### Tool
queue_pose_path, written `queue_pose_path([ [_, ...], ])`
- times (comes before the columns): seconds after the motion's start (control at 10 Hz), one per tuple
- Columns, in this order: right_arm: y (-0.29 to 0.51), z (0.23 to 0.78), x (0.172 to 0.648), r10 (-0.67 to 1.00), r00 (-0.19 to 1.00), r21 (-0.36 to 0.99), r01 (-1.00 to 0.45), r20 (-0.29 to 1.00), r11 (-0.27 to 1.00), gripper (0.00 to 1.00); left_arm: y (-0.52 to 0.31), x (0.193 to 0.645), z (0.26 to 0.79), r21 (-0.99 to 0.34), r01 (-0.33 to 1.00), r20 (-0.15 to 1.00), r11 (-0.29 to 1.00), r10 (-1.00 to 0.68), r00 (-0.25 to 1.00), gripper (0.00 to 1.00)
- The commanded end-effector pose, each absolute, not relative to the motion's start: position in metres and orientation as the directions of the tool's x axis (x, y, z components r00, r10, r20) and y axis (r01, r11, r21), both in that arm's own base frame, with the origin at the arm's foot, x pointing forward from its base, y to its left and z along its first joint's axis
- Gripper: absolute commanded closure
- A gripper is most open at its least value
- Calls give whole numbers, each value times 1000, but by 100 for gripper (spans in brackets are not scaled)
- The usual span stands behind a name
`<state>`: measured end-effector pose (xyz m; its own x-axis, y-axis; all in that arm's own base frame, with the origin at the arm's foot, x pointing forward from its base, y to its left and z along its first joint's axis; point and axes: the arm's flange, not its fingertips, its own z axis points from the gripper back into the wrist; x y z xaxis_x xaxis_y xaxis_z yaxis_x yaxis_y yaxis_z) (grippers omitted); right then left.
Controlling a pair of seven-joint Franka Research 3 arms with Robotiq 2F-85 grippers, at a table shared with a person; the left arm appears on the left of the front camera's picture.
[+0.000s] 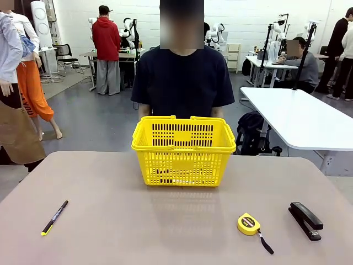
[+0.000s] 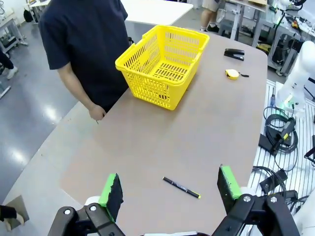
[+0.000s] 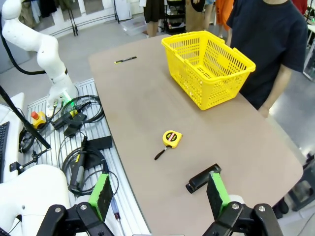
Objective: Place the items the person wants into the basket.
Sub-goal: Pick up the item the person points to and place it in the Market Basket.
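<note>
The bright yellow plastic shopping basket (image 1: pixel 183 165) with slotted sides stands on the far middle of the beige table (image 1: pixel 138 226), its handles folded down on the rim. Directly behind it stands the person (image 1: pixel 183 83) in a dark navy T-shirt, with arms hanging down at the table edge. The small round yellow tape measure (image 1: pixel 249 223) with black strap lies on the near right part of the table, well apart from the basket. Near it, more to the right, lies a black stapler (image 1: pixel 305 220). A thin black pen with yellow tip (image 1: pixel 54 217) lies on the near left part. The left gripper (image 2: pixel 170 176) hangs high up, short of this pen, its jaws spread wide and holding nothing. The right gripper (image 3: pixel 159 179) hangs above the stapler's side, its jaws also wide and touching nothing.
</note>
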<state>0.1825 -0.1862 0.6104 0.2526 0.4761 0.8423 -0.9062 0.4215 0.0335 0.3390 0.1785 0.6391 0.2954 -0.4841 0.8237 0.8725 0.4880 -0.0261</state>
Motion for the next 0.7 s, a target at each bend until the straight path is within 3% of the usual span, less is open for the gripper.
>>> queue_pose_path([
  [0.0, -185, 612, 184, 457, 228, 26, -913, 860, 407, 0, 179, 350, 640, -13, 867, 842, 499, -462, 278, 0],
  [0.6, -185, 612, 184, 457, 228, 26, -913, 860, 407, 0, 178, 339, 639, -26, 872, 824, 488, -484, 295, 0],
])
